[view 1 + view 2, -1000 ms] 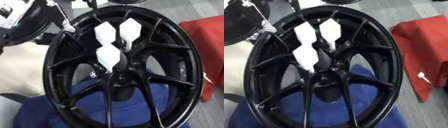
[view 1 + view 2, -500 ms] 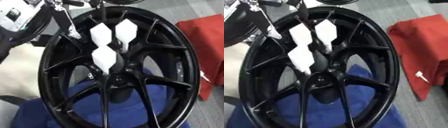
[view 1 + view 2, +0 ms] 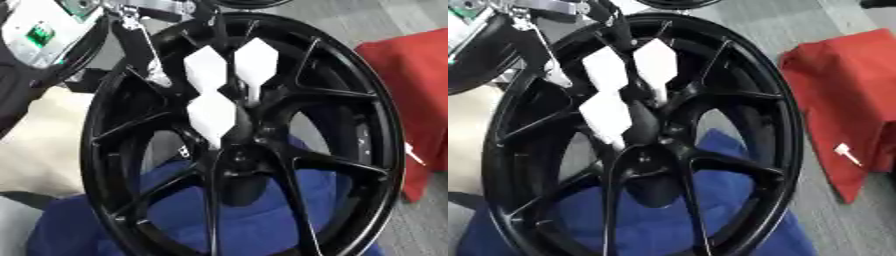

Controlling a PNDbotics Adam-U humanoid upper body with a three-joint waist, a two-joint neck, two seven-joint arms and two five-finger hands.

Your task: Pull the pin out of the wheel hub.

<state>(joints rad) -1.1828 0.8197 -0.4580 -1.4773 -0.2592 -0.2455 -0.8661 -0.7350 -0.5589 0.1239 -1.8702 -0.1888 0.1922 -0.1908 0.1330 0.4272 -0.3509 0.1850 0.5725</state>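
Observation:
A large black wheel hub (image 3: 367, 100) stands tilted on a blue cloth (image 3: 254, 225), filling both views. Three white diamond-shaped pins stick out near its centre. Two of them, the upper left pin (image 3: 206, 67) and the upper right pin (image 3: 256, 62), stand side by side, and the lower pin (image 3: 212, 116) sits just above the hub's middle. My left arm, silver and black, comes in from the upper left. Its dark left hand (image 3: 614, 24) reaches over the rim just above the upper pins, and it is hard to tell apart from the black spokes. My right hand does not show.
A red cloth (image 3: 842, 90) with a small white tag (image 3: 846, 153) lies on the grey floor to the right. A pale cream surface (image 3: 35, 145) is at the left, and part of another black wheel (image 3: 675, 4) shows at the top edge.
My left arm has come in further from the upper left, towards the upper pins. All three pins stay in the hub. The view has shifted slightly.

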